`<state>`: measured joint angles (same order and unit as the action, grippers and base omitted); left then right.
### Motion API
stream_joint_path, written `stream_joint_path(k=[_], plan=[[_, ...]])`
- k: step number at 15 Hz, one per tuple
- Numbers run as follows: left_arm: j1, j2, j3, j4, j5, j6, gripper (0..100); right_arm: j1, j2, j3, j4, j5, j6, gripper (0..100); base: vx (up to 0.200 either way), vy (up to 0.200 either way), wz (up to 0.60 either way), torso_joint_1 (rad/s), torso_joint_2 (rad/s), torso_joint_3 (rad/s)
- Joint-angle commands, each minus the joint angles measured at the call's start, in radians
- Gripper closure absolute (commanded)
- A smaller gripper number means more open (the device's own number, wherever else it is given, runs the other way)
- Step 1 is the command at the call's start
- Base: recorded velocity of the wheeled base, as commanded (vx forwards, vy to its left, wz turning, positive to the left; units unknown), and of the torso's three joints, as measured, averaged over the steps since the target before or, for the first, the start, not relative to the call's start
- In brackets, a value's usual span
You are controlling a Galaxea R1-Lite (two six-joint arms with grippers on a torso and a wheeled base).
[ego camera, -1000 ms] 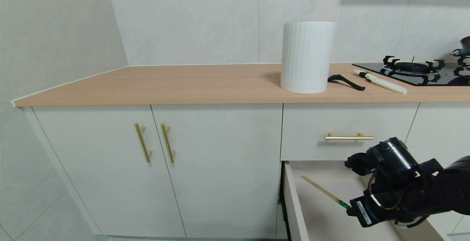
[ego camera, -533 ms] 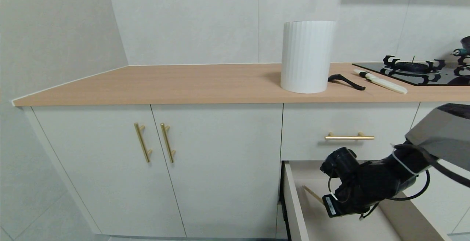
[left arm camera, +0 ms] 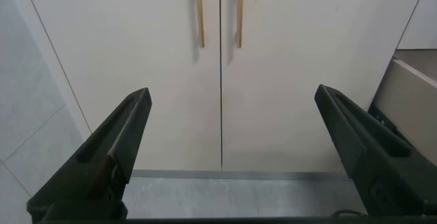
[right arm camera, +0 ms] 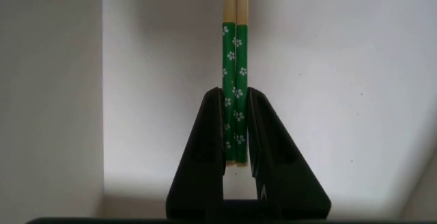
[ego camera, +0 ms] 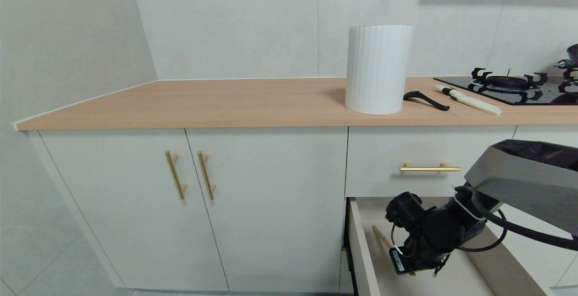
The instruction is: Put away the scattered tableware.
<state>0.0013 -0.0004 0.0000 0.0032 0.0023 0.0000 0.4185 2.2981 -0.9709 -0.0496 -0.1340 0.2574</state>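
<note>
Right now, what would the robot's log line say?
right tool: shut on chopsticks | place: in open drawer | left tool: open, facing cabinet doors | counter: knife, black utensil not stored

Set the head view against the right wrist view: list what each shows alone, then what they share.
Head view alone: the worktop with white canister, knife and hob, and the cabinet doors. Right wrist view alone: the green flowered ends of the chopsticks, clamped in the right gripper. Shared: the chopsticks and the open drawer.
</note>
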Motion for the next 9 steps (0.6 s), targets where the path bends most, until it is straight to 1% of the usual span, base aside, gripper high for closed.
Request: stream_joint_path(k=[1,4,7,8,9], plan=[[0.000,0.000,0.000,0.000,0.001,0.000,0,0.003,0.006,0.000,-0.001,-0.002,0.000,100,0.000,0.000,0.00,0.000,0.00,0.000],[0.000,0.000,0.000,0.000,0.001,0.000,0,0.023,0.020,-0.003,-0.001,-0.045,0.026,100,0.000,0.000,0.00,0.000,0.00,0.000],[0.000,0.000,0.000,0.000,0.001,0.000,0,0.026,0.026,-0.005,-0.001,-0.059,0.026,100,0.000,0.000,0.00,0.000,0.00,0.000],[0.000,0.000,0.000,0.000,0.001,0.000,0,0.026,0.030,-0.005,-0.001,-0.070,0.026,0,0.000,0.000,0.00,0.000,0.00,0.000],[0.000,0.000,0.000,0.000,0.001,0.000,0,0.029,0.030,-0.005,-0.001,-0.072,0.028,0,0.000,0.000,0.00,0.000,0.00,0.000]])
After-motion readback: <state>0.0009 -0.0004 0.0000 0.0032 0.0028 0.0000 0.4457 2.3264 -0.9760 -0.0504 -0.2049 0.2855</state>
